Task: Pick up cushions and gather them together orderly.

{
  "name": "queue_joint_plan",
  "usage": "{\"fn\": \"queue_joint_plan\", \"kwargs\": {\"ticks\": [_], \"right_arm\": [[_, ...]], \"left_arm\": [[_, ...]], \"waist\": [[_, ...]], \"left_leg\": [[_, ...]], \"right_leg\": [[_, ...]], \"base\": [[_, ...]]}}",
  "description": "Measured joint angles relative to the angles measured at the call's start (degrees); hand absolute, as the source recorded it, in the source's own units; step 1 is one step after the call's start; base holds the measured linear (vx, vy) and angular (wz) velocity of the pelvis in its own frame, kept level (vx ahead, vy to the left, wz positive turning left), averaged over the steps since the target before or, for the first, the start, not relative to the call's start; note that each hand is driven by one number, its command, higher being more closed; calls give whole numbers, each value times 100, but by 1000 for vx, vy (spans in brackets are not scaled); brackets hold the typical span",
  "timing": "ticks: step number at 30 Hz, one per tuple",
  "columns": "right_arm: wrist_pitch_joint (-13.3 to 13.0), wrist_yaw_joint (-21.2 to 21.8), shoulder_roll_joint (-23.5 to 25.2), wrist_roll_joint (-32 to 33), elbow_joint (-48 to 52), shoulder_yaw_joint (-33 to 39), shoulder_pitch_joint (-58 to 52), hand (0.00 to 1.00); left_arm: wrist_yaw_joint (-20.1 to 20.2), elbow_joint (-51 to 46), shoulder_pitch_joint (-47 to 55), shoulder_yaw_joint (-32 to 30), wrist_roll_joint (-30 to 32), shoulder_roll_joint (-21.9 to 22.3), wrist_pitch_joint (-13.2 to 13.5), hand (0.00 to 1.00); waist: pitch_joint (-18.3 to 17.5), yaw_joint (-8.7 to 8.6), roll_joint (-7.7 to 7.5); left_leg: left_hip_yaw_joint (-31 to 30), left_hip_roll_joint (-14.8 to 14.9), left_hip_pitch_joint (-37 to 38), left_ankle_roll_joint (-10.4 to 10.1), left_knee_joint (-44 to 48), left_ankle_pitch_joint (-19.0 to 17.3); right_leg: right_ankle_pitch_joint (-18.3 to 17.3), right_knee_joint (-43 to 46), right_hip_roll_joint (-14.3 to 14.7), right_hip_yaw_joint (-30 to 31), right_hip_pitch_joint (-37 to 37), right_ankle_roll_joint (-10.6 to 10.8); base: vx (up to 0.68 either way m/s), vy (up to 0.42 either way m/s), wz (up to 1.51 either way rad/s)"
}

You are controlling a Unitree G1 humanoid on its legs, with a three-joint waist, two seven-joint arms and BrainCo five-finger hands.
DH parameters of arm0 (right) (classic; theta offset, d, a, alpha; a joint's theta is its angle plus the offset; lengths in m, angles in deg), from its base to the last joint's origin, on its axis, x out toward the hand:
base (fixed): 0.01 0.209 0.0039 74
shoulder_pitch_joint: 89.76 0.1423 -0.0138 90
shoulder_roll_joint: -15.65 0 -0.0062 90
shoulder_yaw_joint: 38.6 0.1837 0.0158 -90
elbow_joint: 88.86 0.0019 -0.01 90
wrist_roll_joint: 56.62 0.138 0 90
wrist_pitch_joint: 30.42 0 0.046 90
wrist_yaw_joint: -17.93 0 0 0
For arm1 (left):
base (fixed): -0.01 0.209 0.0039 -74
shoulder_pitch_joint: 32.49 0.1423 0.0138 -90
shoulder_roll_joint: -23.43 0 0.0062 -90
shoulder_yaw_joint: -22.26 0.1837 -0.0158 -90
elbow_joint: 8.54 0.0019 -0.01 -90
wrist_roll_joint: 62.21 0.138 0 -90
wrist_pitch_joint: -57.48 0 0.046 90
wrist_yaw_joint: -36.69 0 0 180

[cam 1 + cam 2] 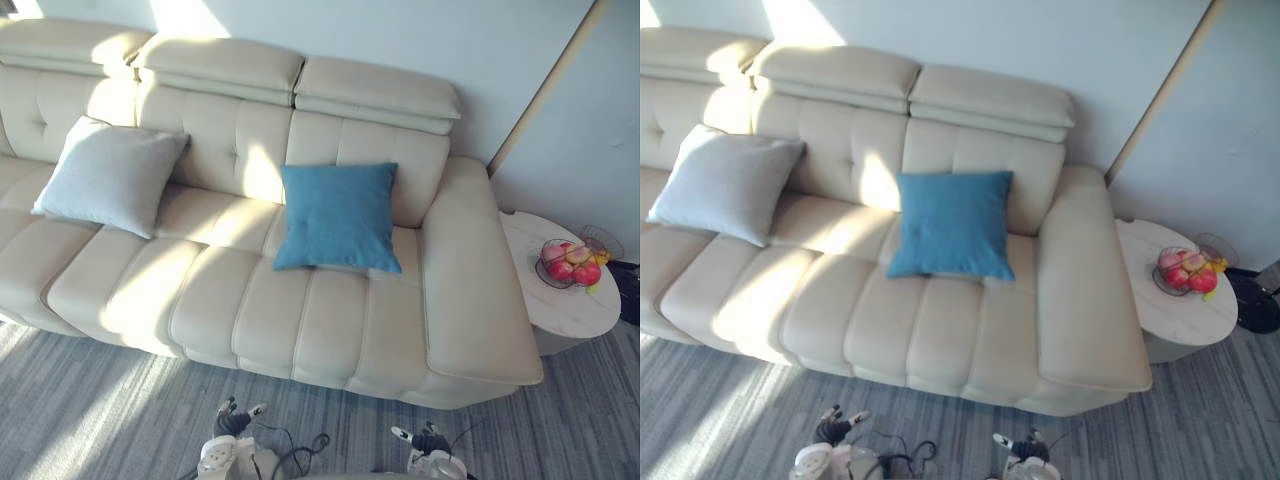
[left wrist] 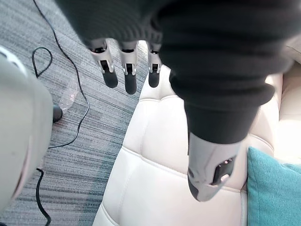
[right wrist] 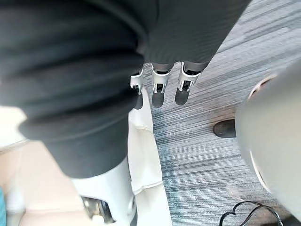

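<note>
Left eye view: a cream sofa [image 1: 240, 300] spans the scene. A grey cushion [image 1: 110, 175] leans against the backrest at its left end. A blue cushion [image 1: 337, 215] is propped upright against the backrest further right, well apart from the grey one. Past the sofa's right armrest stands a round side table [image 1: 572, 310] bearing a wire basket of fruit [image 1: 570, 262].

The left hand [image 2: 129, 77] hangs low by the sofa's front edge, its fingers straight and slightly apart, thumb held away, holding nothing. The right hand [image 3: 159, 92] hangs likewise over the grey carpet [image 1: 100, 410], fingers straight and empty.

By my reading no cushion has been picked up yet, so the step in hand is the approach. The next move calls for coming closer and reaching over the seat to one cushion, probably the blue one as the nearer. That cushion would then be carried beside the grey one so the two sit neatly together.
</note>
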Motion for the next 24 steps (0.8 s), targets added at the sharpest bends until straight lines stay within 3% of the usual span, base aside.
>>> {"fn": "queue_joint_plan", "kwargs": {"ticks": [5, 11, 13, 14, 24], "right_arm": [[3, -5, -175, 4, -136, 150, -7, 0], [0, -6, -274, 3, -129, 159, -4, 0], [3, -8, -280, 2, -150, 162, -20, 0], [3, -8, -477, 2, -282, 68, -3, 0], [38, 0, -478, -24, -282, 67, -35, 0]], "left_arm": [[-2, 187, 80, -17, 90, -52, -96, 0], [0, 245, 115, -18, 140, -57, -95, 0], [9, 356, 103, -10, 182, -100, -98, 0], [14, 459, 103, 111, 249, -168, -96, 0], [28, 460, 115, 110, 247, -185, -160, 0]], "waist": [[-7, 3, 72], [-86, 14, 120], [-103, -21, 85], [-100, -114, 181], [-97, -225, 176]], "left_leg": [[-253, -105, 412, -57, -774, 399], [-491, -114, 683, -62, -1079, 431], [-526, -119, 701, -61, -1110, 432], [-673, -166, 1068, -70, -1359, 421], [-630, -154, 1077, -70, -1384, 421]], "right_leg": [[84, -218, 108, 68, 99, 7], [165, -406, 245, 259, 173, -74], [197, -458, 257, 269, 185, -49], [147, -485, 251, 317, 447, -23], [147, -491, 255, 350, 430, -22]], "base": [[-60, -53, -5], [4, -35, -21], [40, -10, -9], [0, 0, 0], [0, 0, -1]]}}
